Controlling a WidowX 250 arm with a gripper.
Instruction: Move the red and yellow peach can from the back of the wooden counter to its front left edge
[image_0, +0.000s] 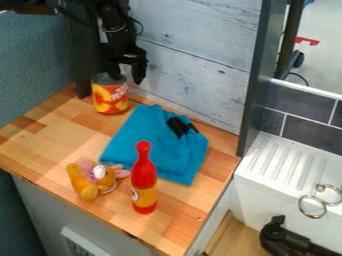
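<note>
One bottle (143, 180), one plush toy (89, 184), gripper (127, 77) near one can (110, 96)

I am seeing a brown, rectangular wooden counter (40, 145) lying to the left of a white, ridged drainboard (280, 162). At the counter's far left, a red-and-yellow cylindrical can (110, 102) is standing before a whitish wood-plank wall (200, 75). To its right and nearer me, a blue, folded fabric cloth (150, 137) is lying, with a small, black, elongated object (179, 126) resting on its far right part. Before the cloth, at the near left, an orange-brown, rounded plush toy (87, 187) is lying; a red, long-necked bottle (143, 177) is standing to its right. Behind the drainboard, dark grey rectangular tiles (308, 134) are running.
</note>
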